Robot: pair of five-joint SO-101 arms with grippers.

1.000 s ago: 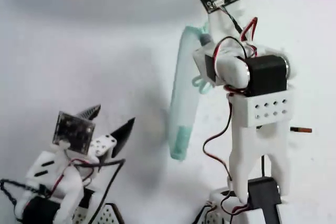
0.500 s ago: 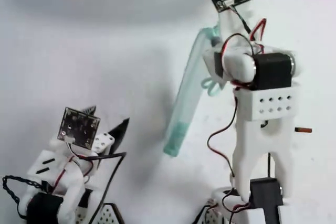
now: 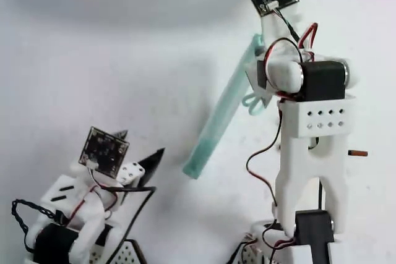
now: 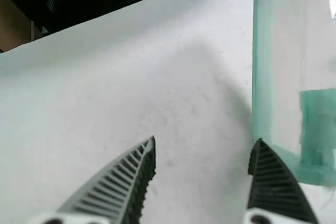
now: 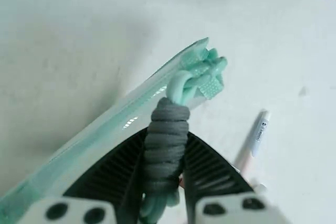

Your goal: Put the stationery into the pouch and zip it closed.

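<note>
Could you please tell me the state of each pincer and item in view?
Left pincer: open, empty.
Right pincer: shut on cord.
Pouch: held up by its cord end, slanted; zip state unclear.
Pen: lying flat, outside pouch.

On the table, the pouch slants from the middle up to the far right. The right gripper clamps the cord at the pouch's far end, and a pen lies just beside it. The left gripper sits spread at the near left, with the pouch's near end to its right.
</note>
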